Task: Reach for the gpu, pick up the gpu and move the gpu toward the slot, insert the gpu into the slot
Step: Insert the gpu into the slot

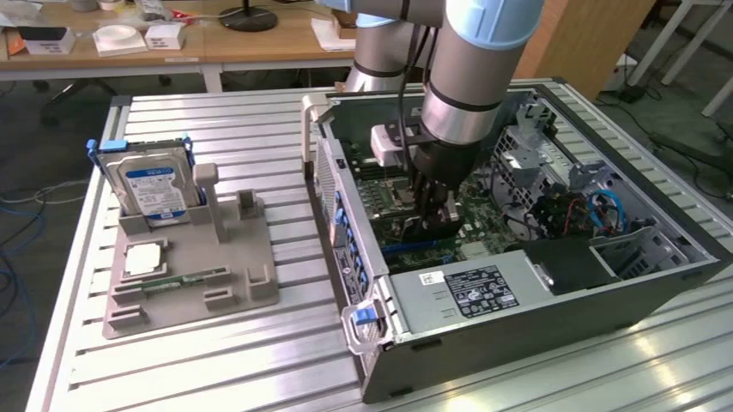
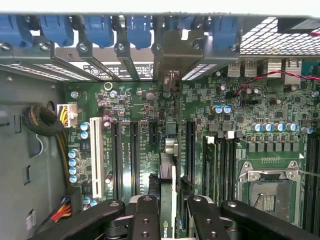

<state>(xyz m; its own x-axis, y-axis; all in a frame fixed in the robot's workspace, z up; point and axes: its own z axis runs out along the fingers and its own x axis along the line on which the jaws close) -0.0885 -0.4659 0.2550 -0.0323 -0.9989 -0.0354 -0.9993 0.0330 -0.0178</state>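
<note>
My gripper (image 1: pixel 432 216) reaches down into the open computer case (image 1: pixel 343 215) and is shut on the gpu (image 1: pixel 420 232), a thin dark card held upright just over the green motherboard (image 1: pixel 481 227). In the wrist view the gpu (image 2: pixel 168 175) shows edge-on between the two black fingers (image 2: pixel 145 217). Its pale metal bracket (image 2: pixel 171 52) stands against the rear openings of the case. Long dark slots (image 2: pixel 134 155) run along the motherboard (image 2: pixel 125 107) on either side of the card. The slot right under it is hidden, and I cannot tell whether the card's edge is seated.
On the slatted table (image 1: pixel 229 129), at the exterior view's left, a grey holder (image 1: pixel 229 257) carries a silver hard drive with a blue label (image 1: pixel 154 184) and a narrow green memory stick (image 1: pixel 184 279). Inside the case are a power supply (image 1: pixel 481 292), cables (image 2: pixel 45 125) and a processor socket (image 2: pixel 270 192).
</note>
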